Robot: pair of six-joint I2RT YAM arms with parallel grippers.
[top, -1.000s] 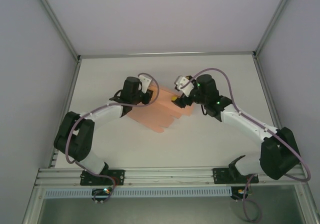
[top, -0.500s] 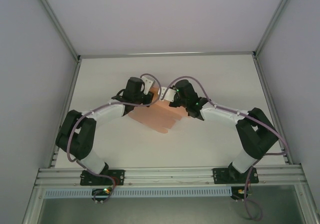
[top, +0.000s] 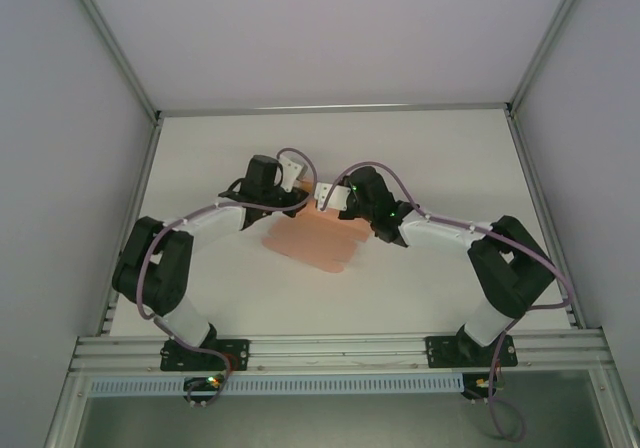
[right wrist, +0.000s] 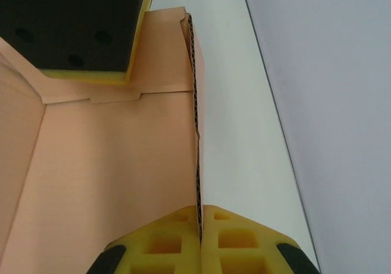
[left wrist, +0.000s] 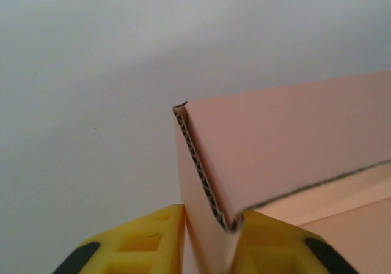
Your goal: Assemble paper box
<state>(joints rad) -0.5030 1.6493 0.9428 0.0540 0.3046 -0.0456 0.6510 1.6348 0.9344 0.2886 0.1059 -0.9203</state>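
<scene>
From above: finds the paper box near the middle of the table, a shade toward the near edge, its broad way running roughly left to right with a slight skew. Puts the left end effector and the right end effector side by side at the card's far edge, close together, so neither counts as nearer. Leaves the bulk of the sheet lying toward the near edge from both.

At the left wrist: part open around a raised flap of the paper box, with yellow fingers on either side of the card. Shows the flap standing up and leaning off to the right. Reveals wavy fluting along the cut edge, so corrugated rather than plain card; matte salmon-pink faces, one rounded fold just above the fingers.

At the right wrist: clamped shut on a wall of card seen edge-on, running straight away from the right end effector. Sets the pink panel to one side of that wall and bare white table on the other. Catches a black pad with a yellow rim at the far end of the panel, most likely a finger of the other arm.

Judging by this, turns on swinging the held far wall up and over toward the near edge. Likely to fold cleanly at the creases, yet buckle if the two grippers pull apart.
</scene>
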